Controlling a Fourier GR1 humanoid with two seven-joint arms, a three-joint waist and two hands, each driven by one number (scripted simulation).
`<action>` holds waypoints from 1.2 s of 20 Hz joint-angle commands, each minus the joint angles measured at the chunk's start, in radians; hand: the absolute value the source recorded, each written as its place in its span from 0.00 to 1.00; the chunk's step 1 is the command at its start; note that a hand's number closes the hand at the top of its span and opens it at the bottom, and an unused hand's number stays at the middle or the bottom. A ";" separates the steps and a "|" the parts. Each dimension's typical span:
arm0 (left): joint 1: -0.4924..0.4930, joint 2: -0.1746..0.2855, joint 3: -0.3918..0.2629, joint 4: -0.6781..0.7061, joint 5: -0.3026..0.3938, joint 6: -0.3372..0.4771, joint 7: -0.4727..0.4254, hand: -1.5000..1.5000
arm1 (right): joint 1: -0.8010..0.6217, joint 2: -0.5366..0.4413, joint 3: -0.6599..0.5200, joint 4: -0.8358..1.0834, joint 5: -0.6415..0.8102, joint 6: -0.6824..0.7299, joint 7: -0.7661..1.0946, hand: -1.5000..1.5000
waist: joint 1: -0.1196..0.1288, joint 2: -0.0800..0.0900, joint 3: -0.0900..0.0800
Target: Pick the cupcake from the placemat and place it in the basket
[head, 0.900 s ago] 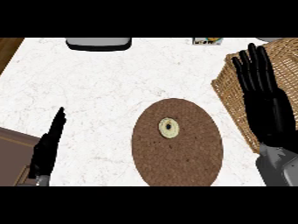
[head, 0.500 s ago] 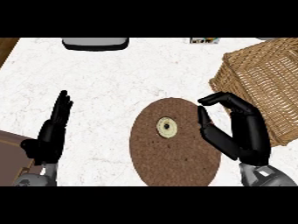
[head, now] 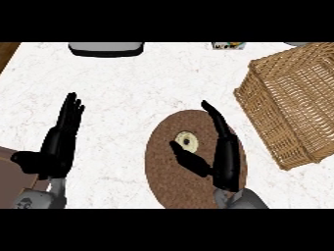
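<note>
The right robot hand point(head: 224, 156), fingers straight, stands beside the cupcake point(head: 187, 141) on the placemat point(head: 168, 185), near the basket point(head: 299, 98).

Bright, even light lies over the whole white surface point(head: 140, 83), which shows pale from edge to edge with only its faint grey veining. Where the light comes from I cannot tell. The basket point(head: 307, 98) glows a warm tan, its light strands standing out against dark gaps in the weave. The left hand point(head: 54, 152) and right hand point(head: 224, 157) are almost flat black, with a thin grey sheen along the fingers point(head: 72, 112). The placemat point(head: 162, 181) stays dull, matte brown.
</note>
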 commanded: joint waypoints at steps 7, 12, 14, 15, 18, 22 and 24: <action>0.018 0.019 0.031 -0.033 0.007 0.020 0.024 0.50 | 0.003 -0.098 -0.082 0.186 0.321 0.122 0.434 0.00 | -0.052 -0.017 -0.015; 0.018 0.020 0.024 -0.036 0.013 0.006 0.030 0.50 | -0.093 -0.085 -0.027 0.144 0.379 0.379 0.675 0.00 | -0.026 -0.016 -0.011; 0.024 0.016 0.013 -0.035 0.008 0.009 0.044 0.50 | -0.136 -0.060 -0.003 0.097 0.385 0.486 0.779 0.00 | -0.025 -0.018 -0.007; 0.025 0.022 0.014 -0.040 0.007 0.004 0.040 0.50 | -0.171 -0.031 -0.002 0.083 0.391 0.532 0.850 0.00 | -0.016 -0.016 -0.005; 0.005 0.010 0.006 -0.063 0.003 0.016 0.054 0.50 | -0.256 0.031 0.019 0.000 0.410 0.679 1.028 0.00 | -0.022 -0.017 0.001; 0.048 0.016 0.006 -0.096 0.006 0.015 0.053 0.50 | -0.368 0.097 -0.002 -0.038 0.455 0.836 1.234 0.00 | -0.008 -0.014 0.004; 0.020 0.033 0.025 -0.097 0.010 0.014 0.077 0.50 | -0.397 0.098 -0.020 -0.034 0.457 0.906 1.263 0.00 | -0.014 -0.011 0.005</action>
